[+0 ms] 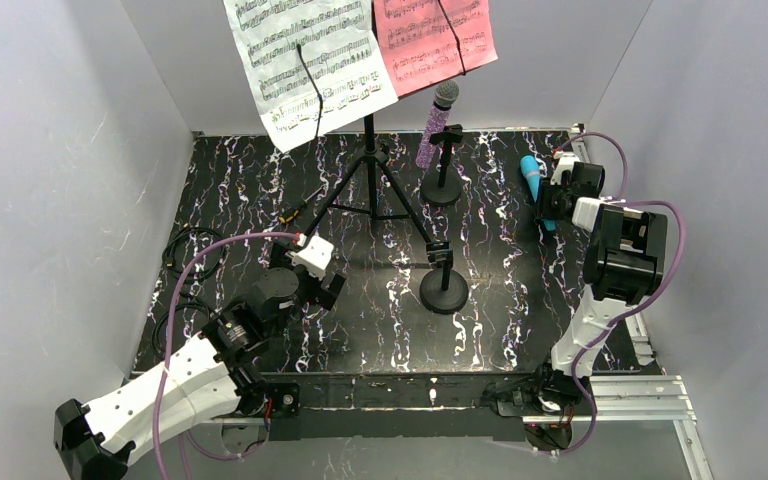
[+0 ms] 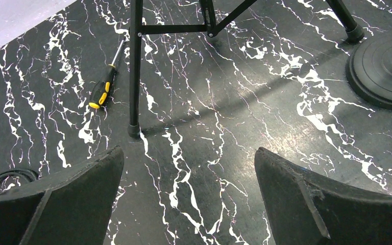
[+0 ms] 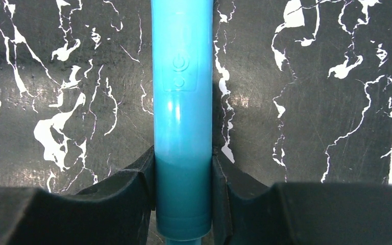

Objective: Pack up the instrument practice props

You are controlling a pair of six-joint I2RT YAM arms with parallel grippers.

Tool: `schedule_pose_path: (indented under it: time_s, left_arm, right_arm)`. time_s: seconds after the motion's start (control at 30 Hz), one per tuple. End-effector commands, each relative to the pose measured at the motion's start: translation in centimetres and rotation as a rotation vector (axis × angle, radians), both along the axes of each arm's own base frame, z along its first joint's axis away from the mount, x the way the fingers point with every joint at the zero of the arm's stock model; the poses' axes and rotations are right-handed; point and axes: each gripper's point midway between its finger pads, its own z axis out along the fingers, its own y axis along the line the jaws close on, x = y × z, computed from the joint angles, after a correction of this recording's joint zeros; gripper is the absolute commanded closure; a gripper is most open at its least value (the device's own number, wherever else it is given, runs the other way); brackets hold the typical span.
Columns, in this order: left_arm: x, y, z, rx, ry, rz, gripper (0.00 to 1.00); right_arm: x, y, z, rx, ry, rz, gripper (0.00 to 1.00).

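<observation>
The blue microphone (image 3: 182,102) runs lengthwise between the fingers of my right gripper (image 3: 184,189), which is opening around its lower body. In the top view this microphone (image 1: 531,175) and the right gripper (image 1: 550,205) are at the far right of the table; I cannot tell whether it rests on the surface. The purple glitter microphone (image 1: 438,125) stands in a round-based holder (image 1: 442,185). A second holder (image 1: 444,290) stands empty mid-table. White (image 1: 305,60) and pink (image 1: 435,40) music sheets hang on the stand. My left gripper (image 2: 189,153) is open over bare tabletop, holding nothing.
The tall black tripod (image 1: 370,170) stands at the back middle, one leg (image 2: 134,66) just ahead of my left gripper (image 1: 310,280). A yellow-handled screwdriver (image 2: 102,89) lies beside that leg. Coiled black cable (image 1: 190,250) lies at the left edge. Grey walls enclose the table.
</observation>
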Motion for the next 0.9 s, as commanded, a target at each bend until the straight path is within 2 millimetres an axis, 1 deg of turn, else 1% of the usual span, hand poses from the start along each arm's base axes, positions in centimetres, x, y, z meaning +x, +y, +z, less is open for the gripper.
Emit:
schedule_pose_path:
  time_s: [0.0, 0.03, 0.1, 0.33, 0.5, 0.6, 0.77, 0.87]
  left_arm:
    - [0.2, -0.3, 1.0, -0.012, -0.011, -0.009, 0.02]
    - [0.2, -0.3, 1.0, -0.013, -0.009, -0.010, 0.02]
    - [0.1, -0.4, 1.0, -0.013, -0.007, -0.015, 0.02]
    - [0.1, -0.5, 0.9, -0.009, 0.000, -0.023, 0.02]
    - [0.0, -0.5, 0.9, -0.007, 0.000, -0.025, 0.02]
    - [0.1, -0.5, 0.9, -0.004, 0.000, -0.025, 0.02]
    - [0.1, -0.4, 0.9, -0.001, -0.001, -0.022, 0.02]
    - [0.1, -0.4, 1.0, -0.003, -0.001, -0.021, 0.02]
  right_arm:
    - [-1.7, -0.8, -1.7, -0.020, 0.094, -0.026, 0.56]
    - [-1.7, -0.8, -1.7, -0.022, 0.094, -0.027, 0.54]
    - [-2.3, -0.8, -2.2, -0.021, 0.127, -0.031, 0.51]
    - [-2.9, -0.9, -2.8, -0.037, 0.165, -0.041, 0.41]
    - [-2.9, -1.0, -2.6, -0.040, 0.163, -0.045, 0.40]
    - [-2.6, -0.7, -2.0, -0.027, 0.144, -0.036, 0.36]
    - [-1.8, -0.4, 0.1, -0.011, 0.084, -0.036, 0.26]
    - [-1.5, -0.7, 1.5, -0.022, 0.057, -0.050, 0.23]
